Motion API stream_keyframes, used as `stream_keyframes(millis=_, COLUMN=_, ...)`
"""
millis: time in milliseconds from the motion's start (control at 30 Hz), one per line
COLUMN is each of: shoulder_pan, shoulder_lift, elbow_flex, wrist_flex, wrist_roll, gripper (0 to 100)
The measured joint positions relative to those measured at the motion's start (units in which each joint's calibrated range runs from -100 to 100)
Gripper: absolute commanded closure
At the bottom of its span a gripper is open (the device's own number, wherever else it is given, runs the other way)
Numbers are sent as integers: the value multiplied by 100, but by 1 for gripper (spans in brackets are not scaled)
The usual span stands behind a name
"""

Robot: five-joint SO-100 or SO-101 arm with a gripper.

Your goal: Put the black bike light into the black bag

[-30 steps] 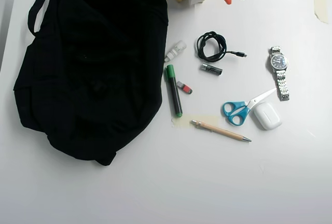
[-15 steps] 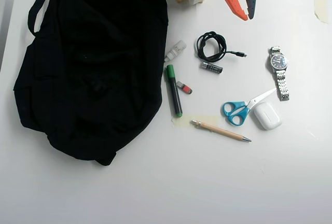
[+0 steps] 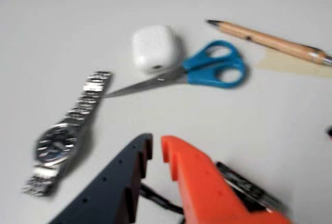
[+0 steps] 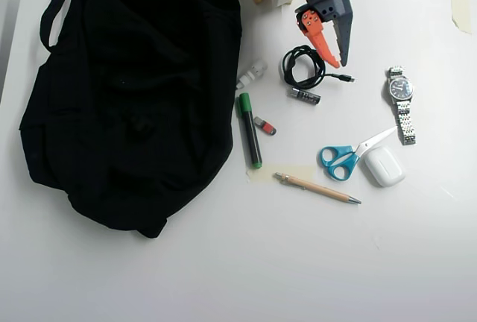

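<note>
The black bag (image 4: 134, 91) lies slumped over the left half of the table in the overhead view, its strap (image 4: 56, 5) at the top left. No black bike light with a red lens shows in either view. My gripper (image 4: 340, 62), with one orange and one dark finger, hangs at the top centre-right beside the coiled black cable (image 4: 302, 67). In the wrist view my gripper (image 3: 156, 143) has its jaws a narrow gap apart and holds nothing. The cable (image 3: 155, 198) shows below them.
Right of the bag lie a green marker (image 4: 249, 130), a grey-and-red stick (image 4: 264, 125), a small dark cylinder (image 4: 305, 96), a wooden pencil (image 4: 317, 188), blue scissors (image 4: 344, 156), a white earbud case (image 4: 384, 165) and a steel watch (image 4: 402, 102). The scissors (image 3: 207, 68), case (image 3: 153, 47) and watch (image 3: 62, 136) also show in the wrist view.
</note>
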Motion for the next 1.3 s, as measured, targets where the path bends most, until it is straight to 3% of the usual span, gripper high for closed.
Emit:
stream_keyframes(millis=633, shoulder_pan=859, shoulder_lift=33, elbow_flex=375, wrist_flex=-222, wrist_roll=0, gripper=98)
stream_keyframes(millis=900, shoulder_pan=1783, shoulder_lift=33, elbow_flex=375, wrist_flex=827, wrist_roll=0, gripper=98)
stream_keyframes(millis=1100, shoulder_pan=1923, shoulder_lift=25, elbow_flex=375, wrist_flex=2164, wrist_roll=24, gripper=98)
stream_keyframes(millis=1300, shoulder_pan=1967, shoulder_lift=17, elbow_flex=375, wrist_flex=2659, wrist_roll=29, gripper=97)
